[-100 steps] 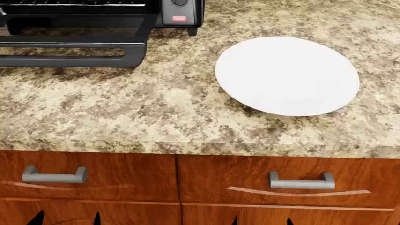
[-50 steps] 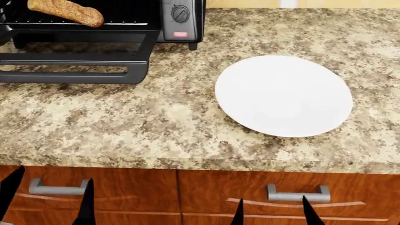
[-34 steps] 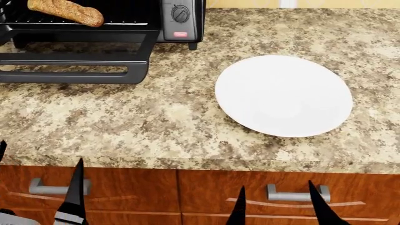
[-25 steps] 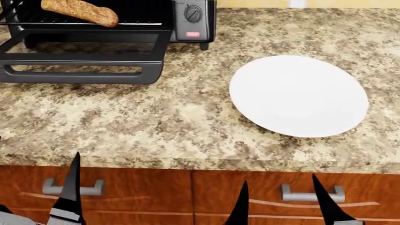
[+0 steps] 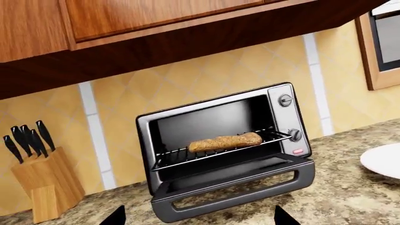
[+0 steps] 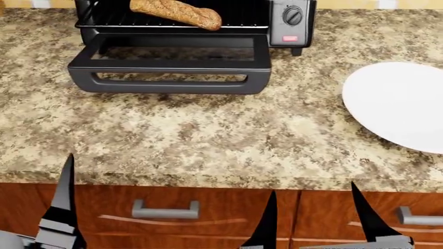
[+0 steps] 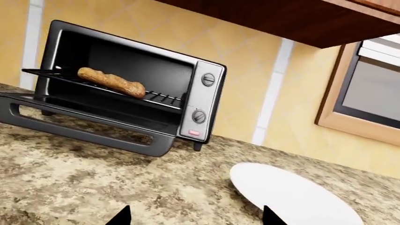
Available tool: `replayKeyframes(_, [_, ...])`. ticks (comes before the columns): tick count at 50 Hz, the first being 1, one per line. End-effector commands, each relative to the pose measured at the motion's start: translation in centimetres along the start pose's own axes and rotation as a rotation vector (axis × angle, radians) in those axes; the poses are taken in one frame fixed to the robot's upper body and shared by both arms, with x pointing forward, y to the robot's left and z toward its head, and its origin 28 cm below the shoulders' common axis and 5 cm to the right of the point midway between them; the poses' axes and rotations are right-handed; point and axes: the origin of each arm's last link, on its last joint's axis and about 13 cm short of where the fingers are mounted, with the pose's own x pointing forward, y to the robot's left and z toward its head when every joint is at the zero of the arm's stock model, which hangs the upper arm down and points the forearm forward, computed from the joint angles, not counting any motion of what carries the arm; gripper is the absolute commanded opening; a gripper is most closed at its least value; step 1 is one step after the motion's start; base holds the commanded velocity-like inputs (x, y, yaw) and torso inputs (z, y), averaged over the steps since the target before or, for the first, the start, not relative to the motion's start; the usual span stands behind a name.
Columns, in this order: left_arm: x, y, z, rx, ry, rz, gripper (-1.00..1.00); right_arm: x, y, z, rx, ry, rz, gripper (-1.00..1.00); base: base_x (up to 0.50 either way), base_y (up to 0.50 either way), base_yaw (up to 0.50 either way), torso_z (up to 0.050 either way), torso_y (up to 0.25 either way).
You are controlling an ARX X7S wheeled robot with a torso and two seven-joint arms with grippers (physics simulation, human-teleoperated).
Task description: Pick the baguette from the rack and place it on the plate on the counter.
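The golden-brown baguette [image 6: 176,11] lies on the black wire rack [image 6: 124,22] inside the open toaster oven, at the far top of the head view. It also shows in the left wrist view [image 5: 225,141] and the right wrist view [image 7: 111,80]. The white plate [image 6: 398,104] sits on the speckled counter [image 6: 207,135] at the right, cut by the frame edge. My left gripper [image 5: 200,209] and right gripper [image 6: 314,189] are both open and empty, low at the counter's front edge, well short of the oven.
The oven's black door [image 6: 169,70] lies folded down flat on the counter in front of the rack. A wooden knife block [image 5: 44,183] stands left of the oven. Wooden drawers with grey handles [image 6: 166,211] are below the counter. Upper cabinets hang above the oven.
The head view has shifted left: oven and baguette now sit near the centre, and the plate has slid to the right edge. Both grippers' fingers have risen higher into view.
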Motion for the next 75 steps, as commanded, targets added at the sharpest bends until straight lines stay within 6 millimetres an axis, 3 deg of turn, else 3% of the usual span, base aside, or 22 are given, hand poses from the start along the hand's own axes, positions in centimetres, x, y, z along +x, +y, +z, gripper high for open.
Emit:
replayKeyframes(1, [-0.3, 0.3, 0.5, 0.008, -0.003, 0.013, 1.0, -0.1, -0.1, 0.7, -0.006, -0.011, 0.0, 1.0, 0.0, 0.5, 0.0, 0.043, 0.115])
replayKeyframes(17, [0.7, 2.4, 5.5, 0.044, -0.115, 0.012, 1.0, 1.0, -0.5, 6.2, -0.11, -0.133, 0.014, 1.0, 0.0, 0.05, 0.0, 0.044, 0.115])
replayKeyframes(40, [1.0, 2.5, 7.9, 0.105, -0.168, 0.013, 1.0, 2.7, -2.4, 10.1, -0.157, -0.278, -0.078, 1.0, 0.2, 0.0, 0.0, 0.044, 0.113])
replayKeyframes(75, [0.6, 2.8, 8.8, 0.127, -0.186, 0.024, 1.0, 2.5, -2.2, 9.9, -0.169, -0.261, -0.036, 1.0, 0.33, 0.0, 0.0, 0.044, 0.113])
